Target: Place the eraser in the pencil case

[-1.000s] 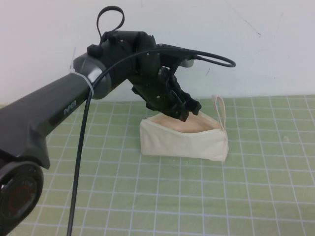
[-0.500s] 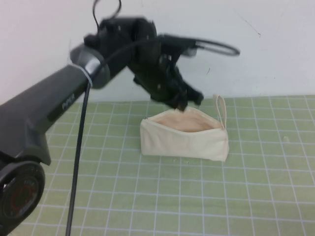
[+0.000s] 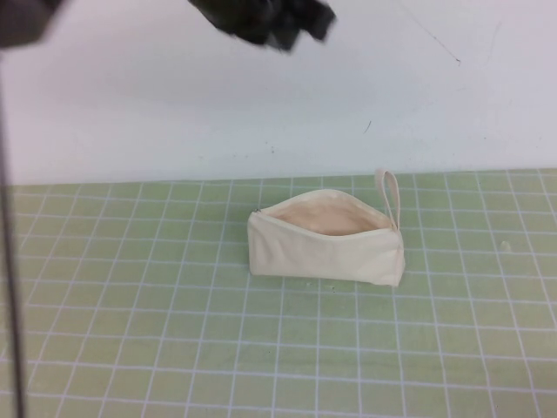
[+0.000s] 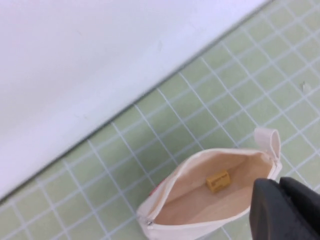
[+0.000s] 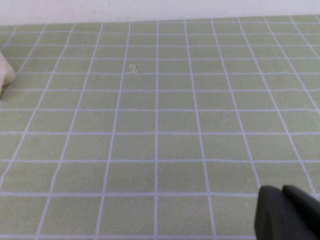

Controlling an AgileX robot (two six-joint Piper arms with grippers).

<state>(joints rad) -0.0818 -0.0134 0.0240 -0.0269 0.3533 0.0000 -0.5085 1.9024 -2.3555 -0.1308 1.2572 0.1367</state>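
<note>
A: Where is the left arm?

B: High up. From the raised camera only a blurred dark piece of the left gripper [image 3: 291,22] shows at the top edge, well above the pencil case [image 3: 326,244] and toward the white wall [image 3: 435,96]. A thin dark cable [image 3: 10,261] hangs down the left edge.

A: Are its fingers open or closed?

B: Closed. In the left wrist view two dark finger ends show in the corner [image 4: 286,209], closed together. Nothing is seen between them.

A: And the eraser?

B: It is inside the pencil case. The left wrist view looks down into the open mouth, and the small tan-yellow eraser [image 4: 218,181] lies on the beige lining, near the middle. The raised camera sees the open top and lining but not the eraser.

A: How does the case sit?

B: Upright on the green grid mat [image 3: 174,348], zip side up and gaping, its loop strap [image 3: 388,193] standing up at the end on the robot's right.

A: The right arm?

B: Out of the raised view. Its own wrist camera shows a dark bit of the right gripper [image 5: 287,212] low over bare mat, with a sliver of cream fabric at the picture's edge. The gripper is closed.
</note>
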